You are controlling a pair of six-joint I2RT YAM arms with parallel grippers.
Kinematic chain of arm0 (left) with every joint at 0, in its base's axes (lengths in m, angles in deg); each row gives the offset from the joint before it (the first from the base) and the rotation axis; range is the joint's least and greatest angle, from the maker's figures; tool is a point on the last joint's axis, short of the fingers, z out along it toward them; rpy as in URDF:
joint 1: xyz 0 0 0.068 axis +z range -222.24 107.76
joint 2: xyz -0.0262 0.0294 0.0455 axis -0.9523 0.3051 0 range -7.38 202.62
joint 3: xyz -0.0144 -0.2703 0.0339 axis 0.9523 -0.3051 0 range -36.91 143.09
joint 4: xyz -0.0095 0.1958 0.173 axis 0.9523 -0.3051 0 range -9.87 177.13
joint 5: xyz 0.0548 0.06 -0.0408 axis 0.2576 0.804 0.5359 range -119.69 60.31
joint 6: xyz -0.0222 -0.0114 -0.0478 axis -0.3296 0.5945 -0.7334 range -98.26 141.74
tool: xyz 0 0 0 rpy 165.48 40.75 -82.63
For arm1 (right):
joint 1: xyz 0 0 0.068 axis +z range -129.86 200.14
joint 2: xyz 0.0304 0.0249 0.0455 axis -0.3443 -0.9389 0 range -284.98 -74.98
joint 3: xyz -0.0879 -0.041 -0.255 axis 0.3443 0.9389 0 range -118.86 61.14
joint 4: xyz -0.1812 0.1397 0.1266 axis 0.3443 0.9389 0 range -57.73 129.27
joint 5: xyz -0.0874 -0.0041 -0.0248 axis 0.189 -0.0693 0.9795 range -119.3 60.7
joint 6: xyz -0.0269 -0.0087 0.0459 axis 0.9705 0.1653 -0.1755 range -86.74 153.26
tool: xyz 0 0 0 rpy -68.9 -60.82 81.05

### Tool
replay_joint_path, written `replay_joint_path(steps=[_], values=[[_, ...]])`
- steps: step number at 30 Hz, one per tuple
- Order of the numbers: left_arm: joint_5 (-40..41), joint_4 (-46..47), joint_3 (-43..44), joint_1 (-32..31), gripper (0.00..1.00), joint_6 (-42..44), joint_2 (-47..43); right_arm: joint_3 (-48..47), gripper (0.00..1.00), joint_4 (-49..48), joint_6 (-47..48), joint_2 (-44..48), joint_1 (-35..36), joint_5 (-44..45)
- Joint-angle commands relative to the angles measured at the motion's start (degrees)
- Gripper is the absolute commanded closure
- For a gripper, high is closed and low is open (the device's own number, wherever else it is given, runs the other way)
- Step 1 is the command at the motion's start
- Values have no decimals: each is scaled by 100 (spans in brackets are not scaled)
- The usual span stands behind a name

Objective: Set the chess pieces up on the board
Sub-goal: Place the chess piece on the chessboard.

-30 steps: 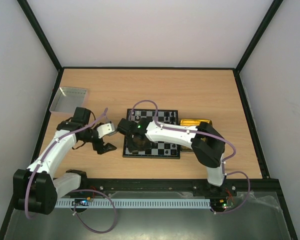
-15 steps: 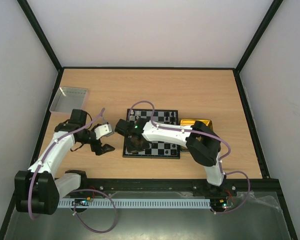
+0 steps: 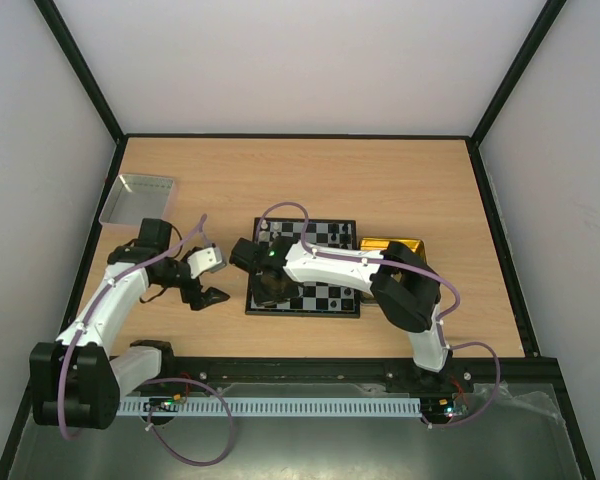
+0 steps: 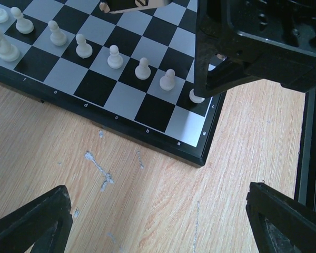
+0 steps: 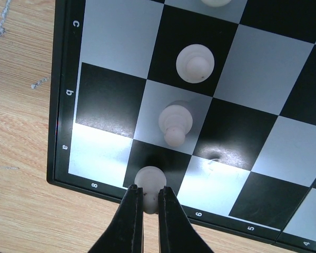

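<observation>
The board (image 3: 305,268) lies near the middle of the table (image 3: 380,180), with bare wood open on its far side and to its left. A yellow tray (image 3: 390,245) sits just beside the board's right edge, and a grey tray (image 3: 138,197) lies well apart from the board, toward the table's far-left corner. The left gripper (image 4: 158,226) hangs over bare wood just left of the board's near-left corner, jaws spread wide and holding nothing.

The board is a black-and-white checker with a thin black border carrying small letters and numbers. A line of white pawns (image 4: 115,57) runs along one row near its edge; they are small cream pieces with round heads and flared feet.

The right gripper (image 5: 150,199) stands over that same corner of the board, its fingers pressed together on the end pawn (image 5: 150,179) of the line, pinching it from both sides. This pawn is over the black square beside the corner square, against the board's border. Whether its foot rests on the square or is raised off it, I cannot tell.
</observation>
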State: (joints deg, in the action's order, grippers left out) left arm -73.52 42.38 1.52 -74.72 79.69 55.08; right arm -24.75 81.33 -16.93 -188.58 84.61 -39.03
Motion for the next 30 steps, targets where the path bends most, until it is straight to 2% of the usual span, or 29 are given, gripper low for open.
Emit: replay_joint_path(steps=[1,13,18,30], values=[[-243,-132,-60,79,9,164,-102,-131,98,227,1,-140,-21,0],[-310,-86,-79,152,8,120,-163,-86,97,221,-44,-169,-22,-6],[-294,-87,-63,151,8,120,-138,-136,90,246,-62,-147,-22,65],[-286,-86,-47,151,6,71,-152,-357,86,328,-30,-93,-57,207]])
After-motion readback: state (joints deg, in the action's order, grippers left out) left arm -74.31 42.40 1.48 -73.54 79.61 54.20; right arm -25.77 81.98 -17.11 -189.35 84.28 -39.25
